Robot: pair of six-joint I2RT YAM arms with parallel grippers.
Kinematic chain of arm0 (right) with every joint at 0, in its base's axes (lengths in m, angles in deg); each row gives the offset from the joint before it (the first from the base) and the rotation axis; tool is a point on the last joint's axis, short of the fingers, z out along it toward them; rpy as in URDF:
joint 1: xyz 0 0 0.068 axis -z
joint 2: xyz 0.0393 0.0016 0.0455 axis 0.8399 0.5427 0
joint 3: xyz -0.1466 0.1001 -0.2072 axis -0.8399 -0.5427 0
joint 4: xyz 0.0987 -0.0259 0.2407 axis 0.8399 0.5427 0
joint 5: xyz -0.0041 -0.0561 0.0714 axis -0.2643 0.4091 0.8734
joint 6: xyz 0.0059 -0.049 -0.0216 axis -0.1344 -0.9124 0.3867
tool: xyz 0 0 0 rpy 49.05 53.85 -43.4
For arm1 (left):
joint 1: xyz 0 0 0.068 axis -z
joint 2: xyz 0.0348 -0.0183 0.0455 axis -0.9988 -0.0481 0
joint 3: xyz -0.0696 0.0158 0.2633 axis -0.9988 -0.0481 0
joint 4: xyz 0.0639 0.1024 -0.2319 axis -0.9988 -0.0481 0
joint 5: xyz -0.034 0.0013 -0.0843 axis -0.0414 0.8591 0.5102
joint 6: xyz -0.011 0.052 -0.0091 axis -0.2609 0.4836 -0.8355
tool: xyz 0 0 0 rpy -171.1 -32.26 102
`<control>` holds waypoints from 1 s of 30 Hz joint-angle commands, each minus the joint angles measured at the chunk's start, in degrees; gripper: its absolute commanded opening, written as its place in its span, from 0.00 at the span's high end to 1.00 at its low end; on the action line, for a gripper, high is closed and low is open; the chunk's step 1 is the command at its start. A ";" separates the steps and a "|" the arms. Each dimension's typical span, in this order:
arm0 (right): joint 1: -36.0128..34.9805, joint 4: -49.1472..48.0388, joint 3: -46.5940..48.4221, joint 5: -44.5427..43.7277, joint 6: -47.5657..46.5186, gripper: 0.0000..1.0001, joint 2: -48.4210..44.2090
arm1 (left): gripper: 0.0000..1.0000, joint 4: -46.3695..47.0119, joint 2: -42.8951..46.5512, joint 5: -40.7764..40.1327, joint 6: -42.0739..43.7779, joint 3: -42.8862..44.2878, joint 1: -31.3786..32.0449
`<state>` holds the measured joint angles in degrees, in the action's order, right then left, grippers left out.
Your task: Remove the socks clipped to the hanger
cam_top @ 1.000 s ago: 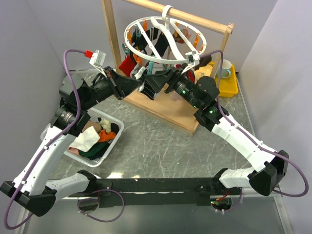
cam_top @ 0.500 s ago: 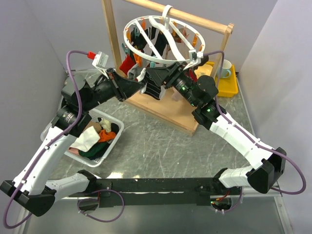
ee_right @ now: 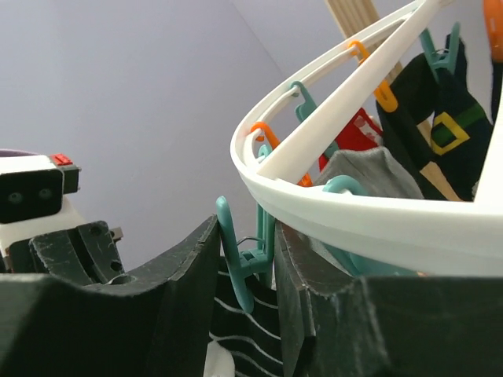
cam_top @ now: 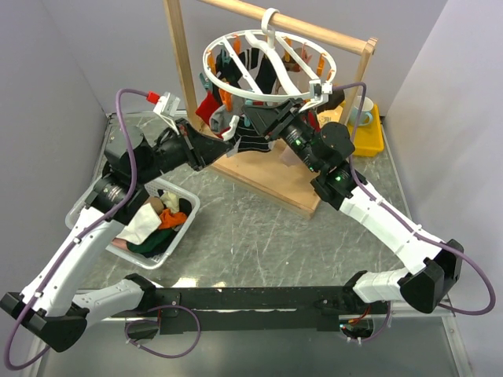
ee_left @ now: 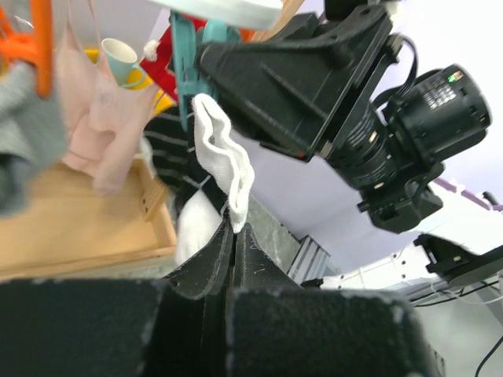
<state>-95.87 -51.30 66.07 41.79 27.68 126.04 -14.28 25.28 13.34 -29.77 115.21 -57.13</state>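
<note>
While the left gripper (ee_left: 231, 232) pinched the striped black sock (ee_left: 224, 157) by its lower end, the right gripper (ee_right: 244, 271) squeezed a teal clip (ee_right: 236, 251) under the hanger (ee_right: 354, 216) on the wooden rack (cam_top: 179, 55).

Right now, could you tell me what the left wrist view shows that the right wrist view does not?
Only the left wrist view: the left tool shut on the white end of the striped black sock, a pale pink top and a cup. Only the right wrist view: a black sock with a green-and-yellow buckle. Both: the teal clip that the right tool squeezes, and the striped black sock below it.
</note>
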 commanded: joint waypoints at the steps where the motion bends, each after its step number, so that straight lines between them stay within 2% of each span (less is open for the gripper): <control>1: -0.02 0.22 0.95 -2.75 -2.77 0.64 -2.89 | 0.99 -1.72 2.54 -0.61 1.85 -0.65 0.30; 7: -0.02 1.98 0.51 -4.25 -4.44 0.67 -3.51 | 0.99 -6.64 2.99 -1.14 3.70 -1.62 0.39; 13: -0.02 3.47 0.42 -4.25 -6.11 0.64 -4.21 | 0.99 -15.16 3.25 -6.49 7.47 0.04 0.30; 14: 0.07 3.65 -0.10 -4.25 -6.46 0.62 -4.56 | 0.99 -16.91 3.16 -9.03 8.18 0.57 0.30; 17: -0.02 5.14 -1.07 -5.39 -8.22 0.40 -6.14 | 0.99 -22.63 3.51 -15.52 10.90 2.86 0.39; 19: 0.07 6.72 -1.51 -4.96 -9.72 0.30 -7.46 | 0.99 -26.74 3.69 -19.32 12.74 4.17 0.21; 20: -0.02 7.51 -1.60 -4.95 -10.07 0.21 -7.90 | 0.99 -27.82 3.69 -23.16 13.27 4.62 0.30; 24: 0.07 11.38 -1.95 -5.30 -12.87 0.10 -11.58 | 0.99 -32.57 4.30 -31.87 14.68 4.89 0.21; 30: 0.86 17.44 -4.58 -5.57 -17.71 0.08 -19.14 | 0.99 -37.40 7.02 -44.79 13.11 2.26 -0.84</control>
<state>-95.70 -37.44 62.66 37.20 14.94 112.62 -47.08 29.50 -18.59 -16.63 117.94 -57.13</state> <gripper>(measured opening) 0.918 0.026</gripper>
